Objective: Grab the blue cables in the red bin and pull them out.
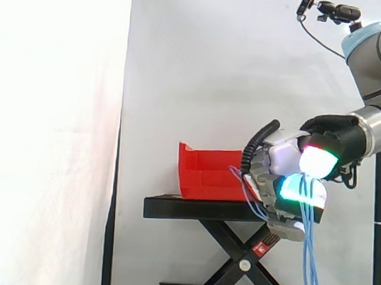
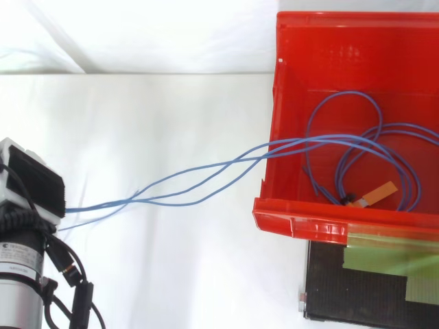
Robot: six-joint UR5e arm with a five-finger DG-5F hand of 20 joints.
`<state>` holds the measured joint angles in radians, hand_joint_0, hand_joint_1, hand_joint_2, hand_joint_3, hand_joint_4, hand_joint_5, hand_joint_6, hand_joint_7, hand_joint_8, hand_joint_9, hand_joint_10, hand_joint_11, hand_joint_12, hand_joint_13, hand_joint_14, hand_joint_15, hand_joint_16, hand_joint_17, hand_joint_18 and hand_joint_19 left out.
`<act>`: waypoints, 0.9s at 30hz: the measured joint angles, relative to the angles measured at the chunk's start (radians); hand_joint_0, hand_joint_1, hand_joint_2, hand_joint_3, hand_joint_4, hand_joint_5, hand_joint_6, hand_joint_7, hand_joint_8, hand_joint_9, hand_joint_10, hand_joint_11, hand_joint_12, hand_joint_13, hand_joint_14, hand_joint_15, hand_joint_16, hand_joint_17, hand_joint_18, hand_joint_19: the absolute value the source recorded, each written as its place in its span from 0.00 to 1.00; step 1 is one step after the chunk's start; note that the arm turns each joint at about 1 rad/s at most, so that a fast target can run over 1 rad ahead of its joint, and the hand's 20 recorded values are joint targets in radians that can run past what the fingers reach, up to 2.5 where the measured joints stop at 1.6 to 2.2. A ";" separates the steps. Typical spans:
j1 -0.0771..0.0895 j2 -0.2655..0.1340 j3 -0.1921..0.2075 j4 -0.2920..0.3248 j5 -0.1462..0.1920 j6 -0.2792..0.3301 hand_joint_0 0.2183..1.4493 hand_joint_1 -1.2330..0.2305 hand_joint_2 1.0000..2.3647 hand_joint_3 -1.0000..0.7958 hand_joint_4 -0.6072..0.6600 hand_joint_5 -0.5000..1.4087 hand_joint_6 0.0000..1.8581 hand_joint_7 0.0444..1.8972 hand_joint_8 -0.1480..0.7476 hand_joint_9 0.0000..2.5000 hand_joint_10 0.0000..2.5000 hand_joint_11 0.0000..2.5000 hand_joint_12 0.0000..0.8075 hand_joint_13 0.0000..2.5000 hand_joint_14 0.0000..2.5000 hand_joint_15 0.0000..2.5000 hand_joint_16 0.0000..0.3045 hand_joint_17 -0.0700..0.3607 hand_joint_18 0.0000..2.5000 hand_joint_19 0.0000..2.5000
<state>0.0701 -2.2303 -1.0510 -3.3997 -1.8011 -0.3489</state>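
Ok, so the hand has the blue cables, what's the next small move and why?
Probably draw the hand farther from the red bin. It grips the blue cables, which stretch over the bin's rim, while loops of them lie inside, so more pull seems needed.

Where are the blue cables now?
In the top view the blue cables loop inside the red bin at right, then stretch left over its wall to the hand gripping them at lower left; in the side view they dangle below it.
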 measured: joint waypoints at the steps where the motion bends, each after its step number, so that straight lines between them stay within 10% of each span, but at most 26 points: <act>1: 0.000 0.000 0.002 0.000 0.000 0.000 0.46 0.27 0.00 0.00 0.53 0.72 0.29 0.27 0.48 0.41 0.36 0.45 0.40 0.47 0.67 0.34 0.14 0.38 0.37 0.40; 27: 0.003 0.000 0.011 -0.001 0.000 -0.002 0.41 0.33 0.00 0.00 0.57 0.76 0.14 0.34 0.50 0.42 0.30 0.47 0.43 0.47 0.64 0.34 0.15 0.40 0.37 0.40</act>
<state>0.0730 -2.2304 -1.0403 -3.4008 -1.8010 -0.3505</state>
